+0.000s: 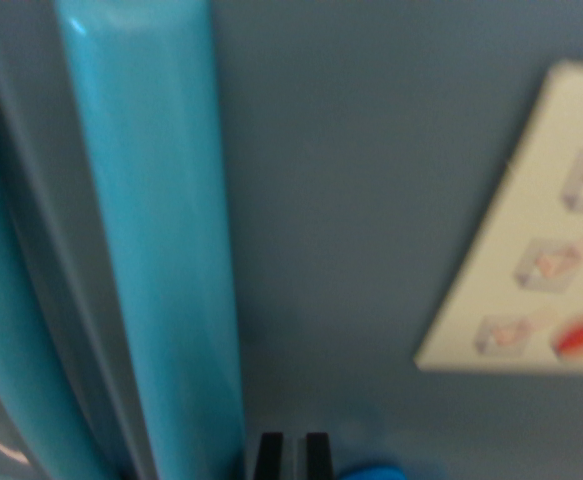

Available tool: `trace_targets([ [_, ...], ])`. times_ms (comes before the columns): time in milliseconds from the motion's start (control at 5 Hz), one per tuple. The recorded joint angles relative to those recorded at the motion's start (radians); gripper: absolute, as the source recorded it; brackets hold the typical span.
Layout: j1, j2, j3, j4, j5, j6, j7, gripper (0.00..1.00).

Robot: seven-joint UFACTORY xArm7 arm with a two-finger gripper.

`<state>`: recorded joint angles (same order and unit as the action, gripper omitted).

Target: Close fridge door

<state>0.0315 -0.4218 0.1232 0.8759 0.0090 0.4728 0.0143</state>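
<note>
- Nearest the camera, at the bottom edge of the wrist view, the two black fingertips of the gripper (291,455) stand side by side with only a thin slit between them; the jaws look almost closed and hold nothing that can be seen.
- Just to the wrist view's right of the fingertips sits a small bright blue blob (371,470), too blurred and cropped to identify.
- The fridge door (371,200) fills most of the frame as a flat grey-blue panel, very close in front of the fingertips; whether they touch it cannot be told.
- A glossy turquoise handle (161,240) runs top to bottom just to the wrist view's left of the gripper, a smooth rounded bar.
- A second turquoise strip (11,380) lies at the far left edge, with a grey seam between the two; it may belong to a neighbouring door.
- A pale sticker (541,260) with small reddish pictures is stuck on the panel at the right.
- Handling, as a judgement: the door is rigid and likely fairly heavy on its hinge, and the glossy bar looks slippery. No grasp seems needed; a flat push on the bare panel beside the handle should swing it shut.
</note>
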Motion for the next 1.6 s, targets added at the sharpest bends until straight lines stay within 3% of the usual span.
trace_targets([
  [200, 0.0000, 0.075, 0.016, 0.075, -0.0001, 0.000, 0.000, 1.00],
  [400, 0.0000, 0.075, 0.016, 0.075, -0.0001, 0.000, 0.000, 1.00],
  [600, 0.0000, 0.147, 0.028, 0.141, -0.0001, -0.001, 0.000, 1.00],
  [800, 0.0000, 0.147, 0.028, 0.141, -0.0001, -0.001, 0.000, 1.00],
  [1000, -0.0001, 0.182, 0.030, 0.169, -0.0001, -0.001, 0.000, 1.00],
  [1600, -0.0002, 0.182, 0.029, 0.169, -0.0001, -0.001, 0.000, 1.00],
])
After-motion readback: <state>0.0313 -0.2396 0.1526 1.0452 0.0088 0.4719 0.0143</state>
